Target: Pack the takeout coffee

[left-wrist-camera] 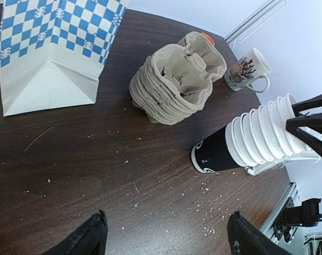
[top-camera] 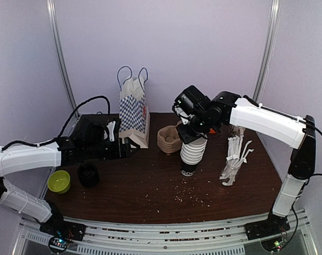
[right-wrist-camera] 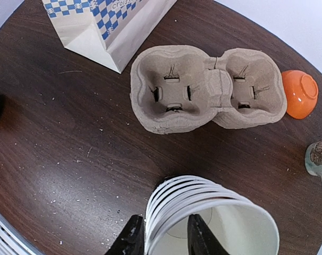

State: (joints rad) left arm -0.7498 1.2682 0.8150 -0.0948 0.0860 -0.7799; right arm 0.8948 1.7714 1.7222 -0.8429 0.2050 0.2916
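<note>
Stacked cups (top-camera: 192, 156) stood upright on the bench (top-camera: 150, 186), just beside the pulp carrier trays (top-camera: 168, 139) — the right claw (right-wrist-camera: 166, 229) was partly open around the top rim, one finger inside and one outside. The left claw (left-wrist-camera: 166, 226) was held apart and empty, well above the bench near the checked bag (top-camera: 133, 114). A small dark-topped cup (top-camera: 88, 175) was seen beside a green bowl (top-camera: 59, 181) — well apart from the trays.

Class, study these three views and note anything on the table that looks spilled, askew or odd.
Pale crumbs are strewn over the dark table, thickest just in front of the stack of cups, like a spill. Nothing else looks knocked over or damaged.
</note>
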